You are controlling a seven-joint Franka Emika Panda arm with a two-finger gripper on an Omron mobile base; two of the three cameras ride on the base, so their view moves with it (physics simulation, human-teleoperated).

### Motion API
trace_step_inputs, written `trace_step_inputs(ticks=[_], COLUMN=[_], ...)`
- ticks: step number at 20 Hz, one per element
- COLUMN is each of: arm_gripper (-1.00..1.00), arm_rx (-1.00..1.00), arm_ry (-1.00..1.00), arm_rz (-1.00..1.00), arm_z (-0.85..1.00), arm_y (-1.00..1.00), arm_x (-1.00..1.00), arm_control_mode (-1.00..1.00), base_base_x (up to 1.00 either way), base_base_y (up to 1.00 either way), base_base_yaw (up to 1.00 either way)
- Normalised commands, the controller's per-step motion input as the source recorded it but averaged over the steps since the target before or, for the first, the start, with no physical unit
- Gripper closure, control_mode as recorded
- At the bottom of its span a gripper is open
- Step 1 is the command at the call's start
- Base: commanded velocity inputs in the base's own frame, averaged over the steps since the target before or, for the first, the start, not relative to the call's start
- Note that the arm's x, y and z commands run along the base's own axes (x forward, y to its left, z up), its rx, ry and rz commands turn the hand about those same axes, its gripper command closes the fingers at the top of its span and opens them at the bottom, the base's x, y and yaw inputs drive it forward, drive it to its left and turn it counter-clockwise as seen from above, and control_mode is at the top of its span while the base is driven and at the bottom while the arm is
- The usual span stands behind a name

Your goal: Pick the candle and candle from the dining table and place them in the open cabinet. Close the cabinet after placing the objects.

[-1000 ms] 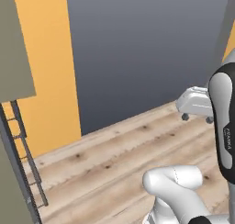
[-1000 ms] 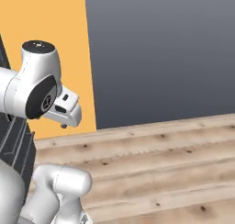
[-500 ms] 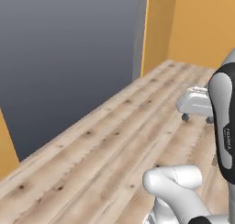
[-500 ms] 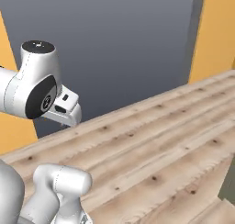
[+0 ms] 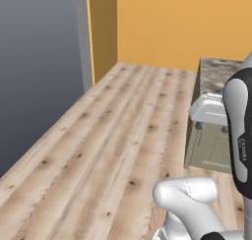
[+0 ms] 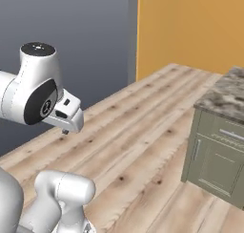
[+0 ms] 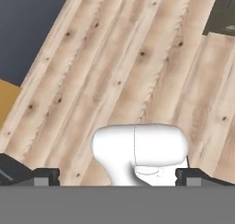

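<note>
My gripper (image 7: 117, 176) hangs over bare wooden floor, open, its two dark fingertips (image 7: 46, 175) far apart with nothing between them. The white hand of the gripper (image 6: 66, 128) is held close in front of the arm, well above the floor, and the gripper (image 5: 211, 126) also appears at the right edge of the left base view. A unit with a mottled stone top (image 6: 228, 93) and olive-grey fronts (image 6: 214, 165) stands to the right; I cannot tell whether it is the dining table. The candles and the cabinet are out of view.
Pale plank floor (image 5: 123, 135) runs ahead to a corner where a dark grey wall (image 5: 39, 62) on the left meets an orange wall (image 5: 172, 22). The stone-topped unit (image 5: 221, 69) juts in from the right, just beyond the hand.
The whole picture has swung: the base has turned, so the grey wall slid left and the orange wall and stone-topped unit came in from the right. The arm keeps its pose and the gripper stays open.
</note>
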Motion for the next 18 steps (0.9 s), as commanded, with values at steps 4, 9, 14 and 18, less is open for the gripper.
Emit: trace_step_inputs(ticks=[4, 9, 14, 18], arm_gripper=[-1.0, -1.0, -1.0, -1.0], arm_rx=[0.0, 0.0, 0.0, 0.0], arm_ry=[0.0, 0.0, 0.0, 0.0], arm_rz=[0.0, 0.0, 0.0, 0.0], arm_z=[0.0, 0.0, 0.0, 0.0], arm_y=[0.0, 0.0, 0.0, 0.0], arm_x=[0.0, 0.0, 0.0, 0.0], arm_control_mode=[1.0, 1.0, 1.0, 1.0], base_base_x=[0.36, 0.32, 0.18, 0.13], base_base_y=[-0.47, -0.62, -0.84, -0.92], base_base_yaw=[-0.15, 0.0, 0.0, -0.01])
